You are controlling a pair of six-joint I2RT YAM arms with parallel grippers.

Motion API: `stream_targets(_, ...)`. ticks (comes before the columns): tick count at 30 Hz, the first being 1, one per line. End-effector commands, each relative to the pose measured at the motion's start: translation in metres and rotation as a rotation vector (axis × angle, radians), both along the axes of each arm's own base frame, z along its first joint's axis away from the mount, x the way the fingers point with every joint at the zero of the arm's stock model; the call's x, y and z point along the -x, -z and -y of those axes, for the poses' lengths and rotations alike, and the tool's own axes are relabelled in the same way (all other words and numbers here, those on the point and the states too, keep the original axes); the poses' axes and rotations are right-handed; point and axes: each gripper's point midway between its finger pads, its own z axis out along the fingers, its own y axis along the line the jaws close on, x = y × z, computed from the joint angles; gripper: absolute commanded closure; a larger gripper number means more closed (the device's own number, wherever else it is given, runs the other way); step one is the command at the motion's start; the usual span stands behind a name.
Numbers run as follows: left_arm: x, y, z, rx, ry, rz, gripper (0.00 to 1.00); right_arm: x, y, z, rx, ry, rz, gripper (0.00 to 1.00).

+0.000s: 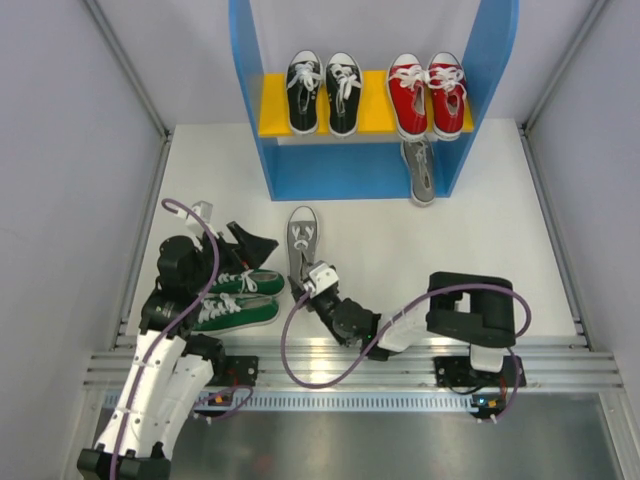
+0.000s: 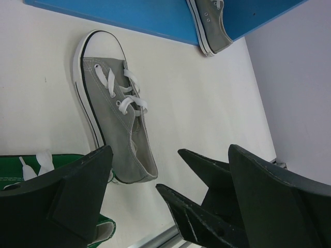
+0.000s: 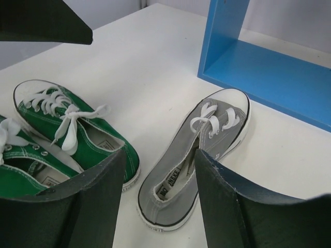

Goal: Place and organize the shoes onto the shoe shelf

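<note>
A grey shoe (image 1: 302, 243) lies on the white table, toe toward the shoe shelf (image 1: 250, 120). My right gripper (image 1: 303, 285) is open, its jaws standing either side of this shoe's heel (image 3: 176, 170). The other grey shoe (image 1: 420, 170) lies on the shelf's blue base at the right. A black pair (image 1: 323, 92) and a red pair (image 1: 428, 92) sit on the yellow board. A green pair (image 1: 235, 297) lies on the table at the left, also in the right wrist view (image 3: 77, 132). My left gripper (image 1: 252, 248) is open and empty just above the green pair, left of the grey shoe (image 2: 111, 113).
Grey side walls enclose the table (image 1: 480, 250) on both sides. A metal rail (image 1: 340, 360) runs along the near edge. My right gripper's black fingers (image 2: 191, 212) show close in front of the left wrist camera.
</note>
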Motion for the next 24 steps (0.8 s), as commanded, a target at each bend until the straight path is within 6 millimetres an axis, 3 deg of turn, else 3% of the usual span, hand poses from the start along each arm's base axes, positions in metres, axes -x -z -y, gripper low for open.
stream_targets(1,-0.003,-0.016,0.0,0.006,-0.001,0.063,0.01,-0.006,-0.028,-0.005,-0.151,0.116,0.01,0.44)
stream_targets(7,-0.003,-0.016,0.0,0.006,0.001,0.063,0.01,-0.02,-0.005,-0.006,-0.103,0.263,0.001,0.46)
stream_targets(19,-0.003,-0.016,0.001,0.006,0.004,0.064,0.01,-0.031,0.042,-0.031,-0.074,0.262,-0.06,0.49)
stream_targets(22,-0.002,-0.017,0.0,0.006,0.003,0.067,0.01,-0.042,0.058,-0.036,-0.094,0.262,-0.111,0.53)
stream_targets(24,-0.002,-0.016,0.001,0.005,0.005,0.069,0.01,-0.052,0.067,-0.037,-0.087,0.265,-0.123,0.63)
